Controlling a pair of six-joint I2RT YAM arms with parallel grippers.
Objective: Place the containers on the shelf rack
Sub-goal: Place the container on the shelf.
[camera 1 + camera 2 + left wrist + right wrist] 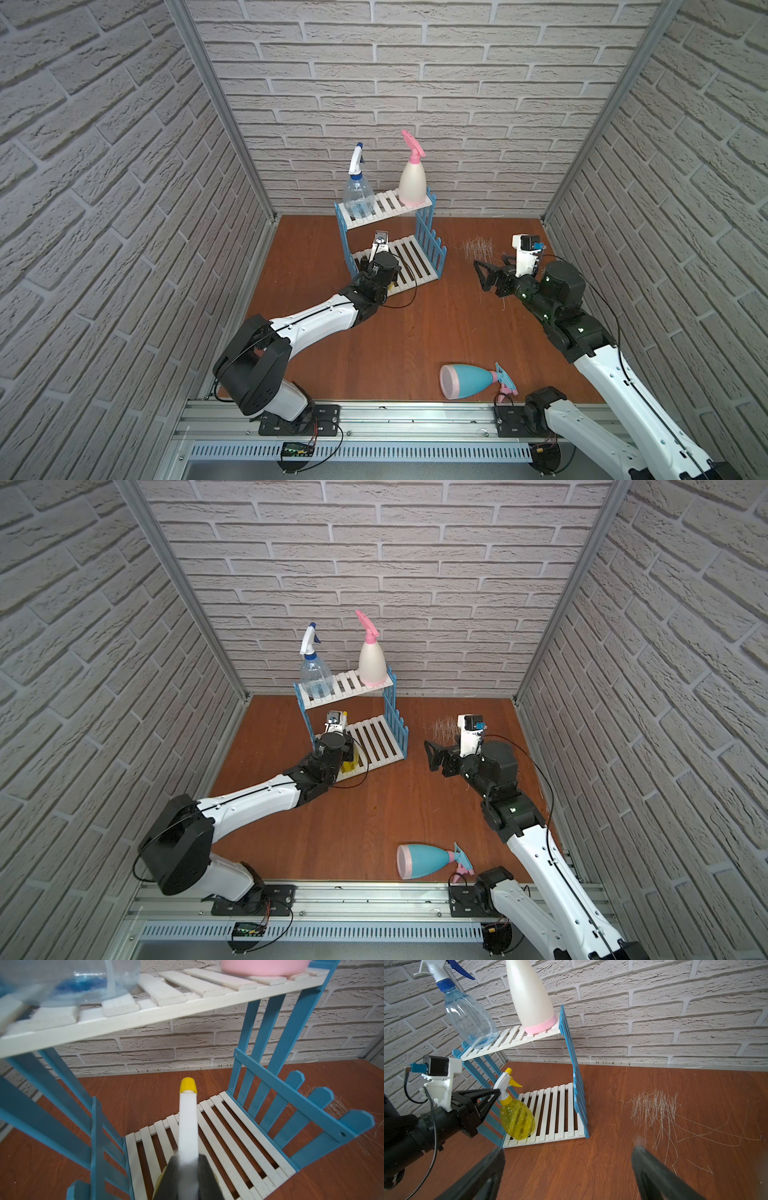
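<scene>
While pinching translucent yellow spray bottle [517,1120] with left pincer [497,1093], send spread right pincer [568,1149] back to nearer, side-lying teal-blue plastic bottle [467,380].

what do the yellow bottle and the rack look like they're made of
The yellow bottle looks like glossy translucent plastic: the shelf slats show through its body and it catches highlights. The rack looks matte, painted wood or foamed plastic board, I cannot tell which: its white slats are slightly grainy, its blue side pickets flat and dull.
</scene>
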